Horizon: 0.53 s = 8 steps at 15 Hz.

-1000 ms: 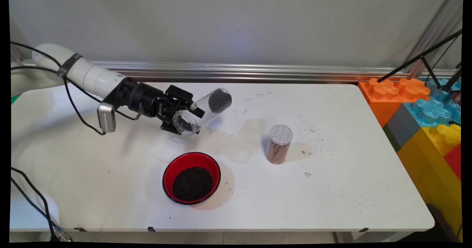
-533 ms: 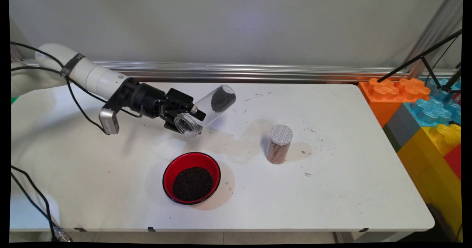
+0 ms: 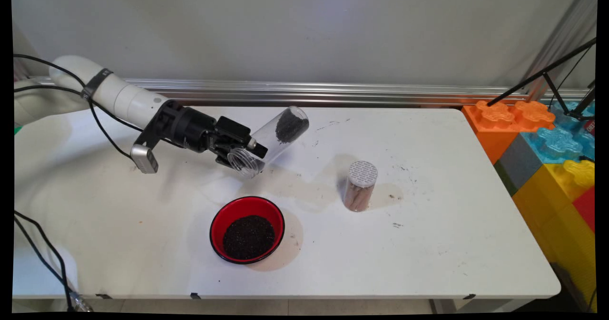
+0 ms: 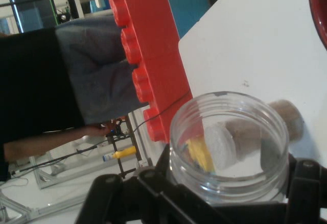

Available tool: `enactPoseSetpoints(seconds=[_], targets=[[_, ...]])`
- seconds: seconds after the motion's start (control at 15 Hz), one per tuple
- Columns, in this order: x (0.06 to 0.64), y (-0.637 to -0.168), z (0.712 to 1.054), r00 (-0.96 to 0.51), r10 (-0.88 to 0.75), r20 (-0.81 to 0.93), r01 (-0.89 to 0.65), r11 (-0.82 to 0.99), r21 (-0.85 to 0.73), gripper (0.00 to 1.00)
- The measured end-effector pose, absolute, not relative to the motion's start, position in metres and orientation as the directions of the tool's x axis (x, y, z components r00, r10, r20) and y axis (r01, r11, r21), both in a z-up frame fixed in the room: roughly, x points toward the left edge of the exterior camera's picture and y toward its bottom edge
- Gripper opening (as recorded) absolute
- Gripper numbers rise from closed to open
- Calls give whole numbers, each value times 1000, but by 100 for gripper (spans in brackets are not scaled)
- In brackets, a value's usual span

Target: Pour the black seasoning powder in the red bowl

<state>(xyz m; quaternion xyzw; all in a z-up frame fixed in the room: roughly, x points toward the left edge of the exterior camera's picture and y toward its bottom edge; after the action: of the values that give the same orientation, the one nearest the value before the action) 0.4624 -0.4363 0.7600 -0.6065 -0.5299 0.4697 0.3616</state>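
My gripper (image 3: 250, 150) is shut on a clear plastic jar (image 3: 272, 139), held above the table's left middle. The jar lies tilted, its open mouth (image 3: 241, 161) high toward the camera and its closed end low toward the wall. A little dark granular stuff (image 3: 290, 125) sits at that lower end. In the hand view the jar's open mouth (image 4: 230, 142) fills the lower right between the black linkage. Below the jar on the table stands a red bowl (image 3: 247, 228) holding dark granules. A second jar (image 3: 360, 186) with a white perforated lid stands upright to the right.
Large orange (image 3: 504, 122), blue and yellow toy blocks stand off the table's right edge. A black tripod leg (image 3: 542, 75) reaches over them. Pale stains and dark crumbs mark the white table (image 3: 428, 244) around the bowl and the lidded jar. An aluminium rail runs along the wall.
The hand has rolled and moved slightly right, turning the jar further; the granules stay at the closed end. Bowl and lidded jar have not moved.
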Motion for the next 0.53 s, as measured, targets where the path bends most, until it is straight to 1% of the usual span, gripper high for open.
enactPoseSetpoints(seconds=[0.53], targets=[[459, -436, 761, 43, 962, -271, 289, -272, -918, 0]])
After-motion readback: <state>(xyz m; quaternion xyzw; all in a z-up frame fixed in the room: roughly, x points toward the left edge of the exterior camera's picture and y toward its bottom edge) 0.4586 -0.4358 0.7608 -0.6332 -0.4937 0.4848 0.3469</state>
